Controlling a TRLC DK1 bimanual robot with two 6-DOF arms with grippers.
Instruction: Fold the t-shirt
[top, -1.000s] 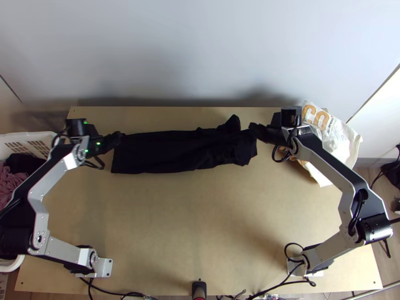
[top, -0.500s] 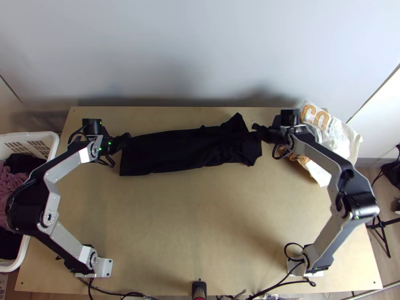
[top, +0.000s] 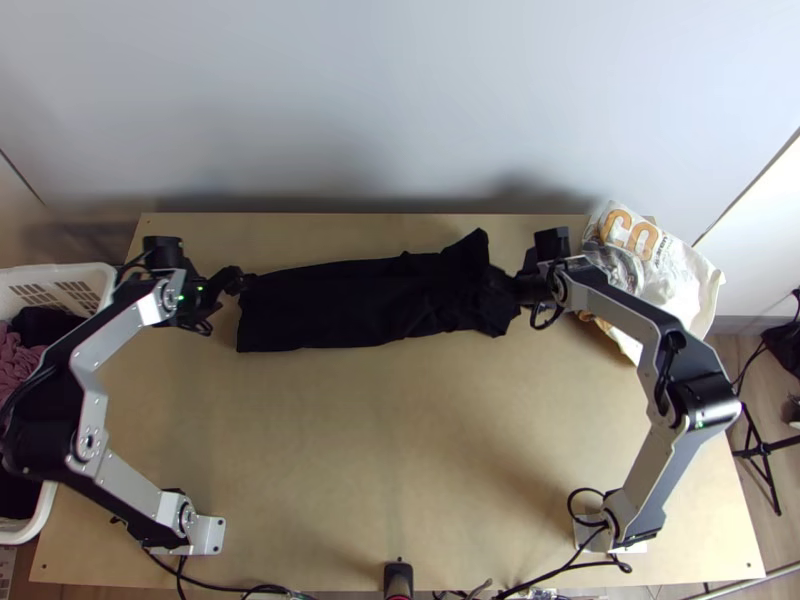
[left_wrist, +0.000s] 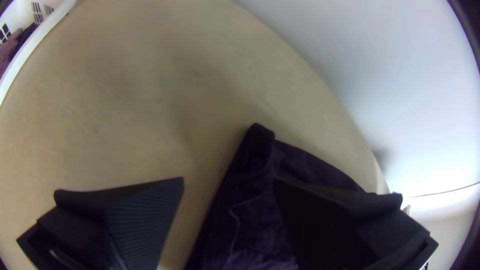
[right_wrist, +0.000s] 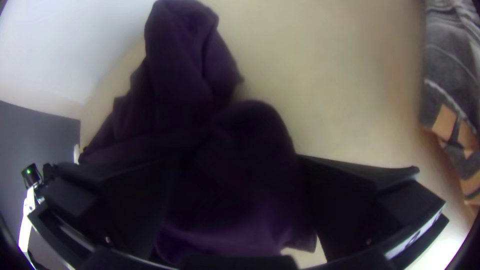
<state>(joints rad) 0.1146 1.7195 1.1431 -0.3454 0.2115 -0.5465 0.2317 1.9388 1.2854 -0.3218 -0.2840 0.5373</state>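
We can pass over the bare worktop (top: 400, 450) on the near side of the t-shirt (top: 330, 305); a basket (top: 90, 270) blocks our left edge, a bag (top: 690, 290) our far right corner.

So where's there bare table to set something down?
Mid-table, between the black t-shirt and the near edge; a narrower strip lies behind the shirt. It's crowded by the left gripper and right gripper at the shirt's ends, and around the white bag.

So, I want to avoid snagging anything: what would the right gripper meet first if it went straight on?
Likely the rumpled end of the dark t-shirt, which shows between the right gripper's open fingers; whether they touch it or sit just above, I can't tell.
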